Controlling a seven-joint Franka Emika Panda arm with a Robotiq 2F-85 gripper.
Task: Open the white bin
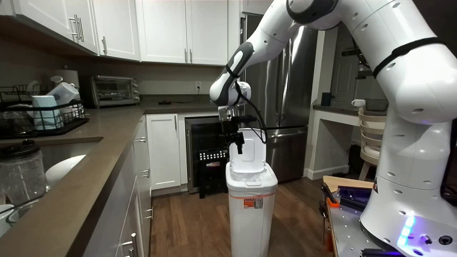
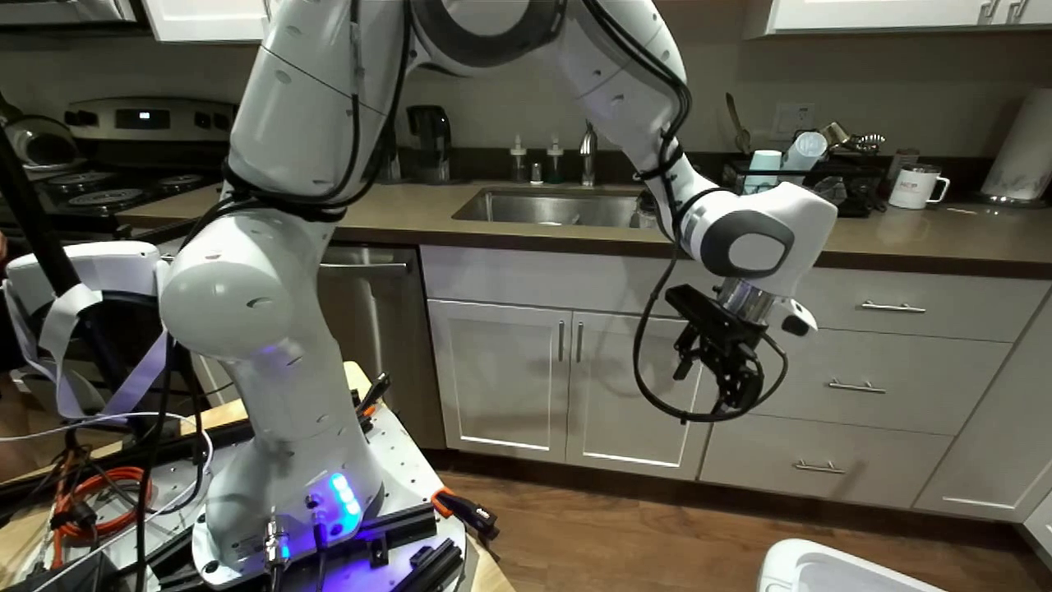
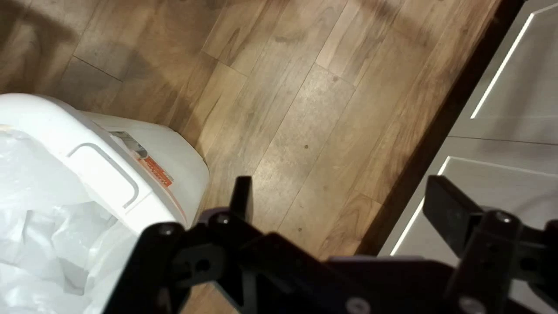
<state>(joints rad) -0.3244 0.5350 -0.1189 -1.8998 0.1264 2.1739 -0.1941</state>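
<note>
The white bin (image 1: 251,217) stands upright on the floor in an exterior view, an orange-red label on its front. Its lid (image 1: 249,153) is raised and leans back, showing the clear liner inside. In the wrist view the bin's front rim (image 3: 109,174) and liner fill the lower left. Only a rounded white part of the bin (image 2: 822,567) shows at the bottom of an exterior view. My gripper (image 1: 240,148) is above the bin's height, beside the raised lid; it also shows in an exterior view (image 2: 689,393). In the wrist view its fingers (image 3: 338,185) are wide apart with nothing between them.
White lower cabinets (image 2: 567,378) and drawers run under the counter (image 1: 107,157). A black step stool (image 1: 212,171) and a steel fridge (image 1: 296,82) stand behind the bin. Wooden floor (image 3: 301,131) lies below the gripper. The robot's metal table (image 1: 348,228) is at the right.
</note>
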